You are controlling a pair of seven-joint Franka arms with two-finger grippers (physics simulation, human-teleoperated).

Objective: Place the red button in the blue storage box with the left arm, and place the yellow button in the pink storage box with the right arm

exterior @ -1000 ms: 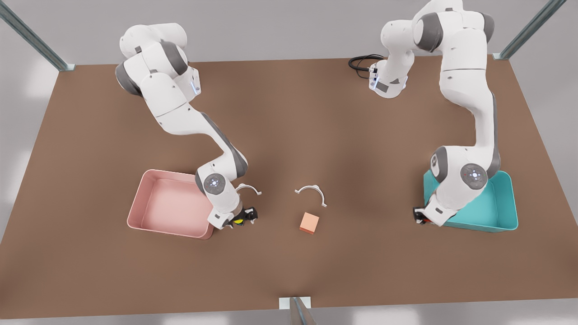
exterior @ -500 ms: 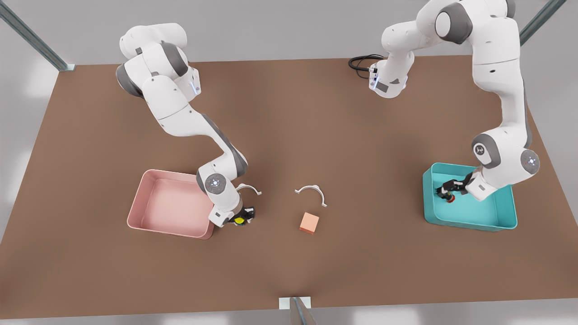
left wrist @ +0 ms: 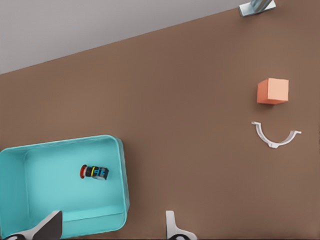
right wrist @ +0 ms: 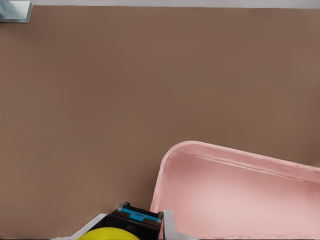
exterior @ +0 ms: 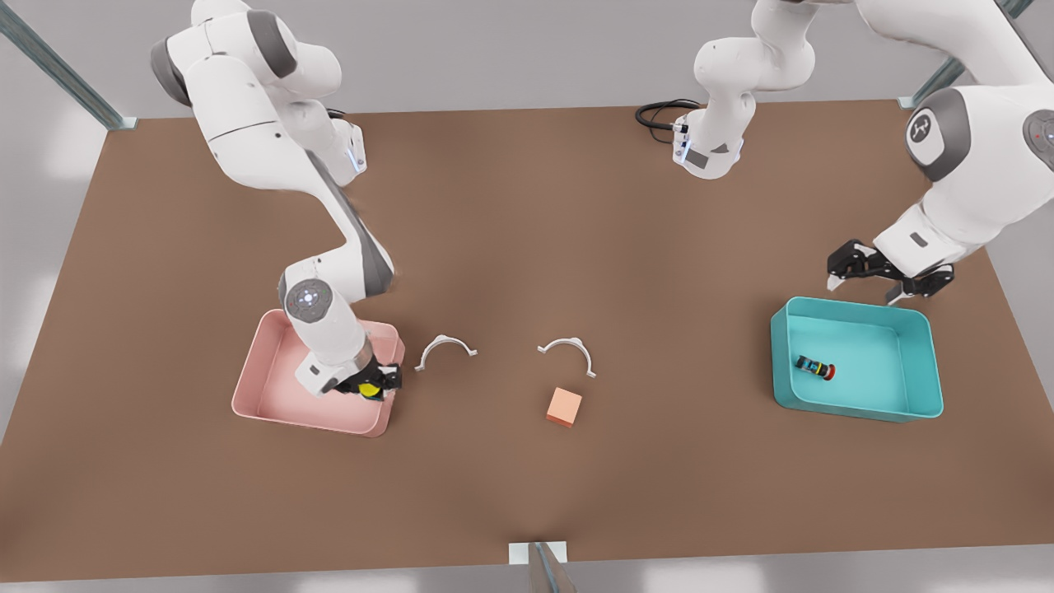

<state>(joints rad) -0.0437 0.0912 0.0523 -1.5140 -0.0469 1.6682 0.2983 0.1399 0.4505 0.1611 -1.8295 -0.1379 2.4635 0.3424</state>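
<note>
While left hand (exterior: pixel 866 280) gapes, red button (exterior: pixel 815 367) lies sideways, right hand (exterior: pixel 372 385) grips yellow button (exterior: pixel 368 389).

Between my fingers (right wrist: pixel 169 227) I hold the yellow button (right wrist: pixel 124 227), its round yellow cap nearest my camera and its dark blocky body, marked with a small blue patch, beyond it. One pale finger presses against the body's side. Just past that finger lies the pink storage box (right wrist: pixel 210 155), its rounded corner close to the button and its thin rim running away from me; its smooth pink floor is bare. The brown table (right wrist: pixel 100 90) stretches around it, with a pale metal bracket (right wrist: pixel 14 11) at the table's far edge.
</note>
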